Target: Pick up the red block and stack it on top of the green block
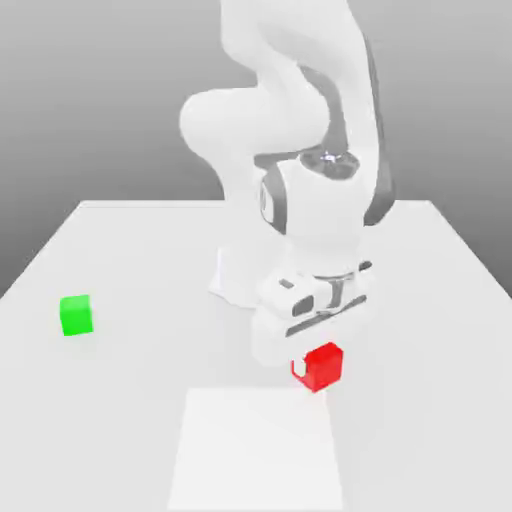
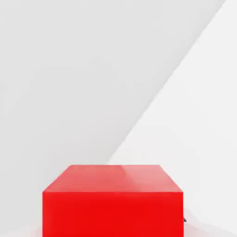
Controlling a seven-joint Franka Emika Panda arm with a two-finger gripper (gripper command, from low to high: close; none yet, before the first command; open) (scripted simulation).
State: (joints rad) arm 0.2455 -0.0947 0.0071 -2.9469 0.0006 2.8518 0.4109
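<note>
The gripper [image 1: 312,358] was closed on the red block [image 1: 322,366], near the front of the white table [image 1: 120,260], slightly toward the exterior view's right. The green block [image 1: 77,315] sat well apart, at the exterior view's left.

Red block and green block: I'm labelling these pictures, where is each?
red block [image 1: 322,366], exterior view, its front face
green block [image 1: 77,316], exterior view, middle of its front face
</note>
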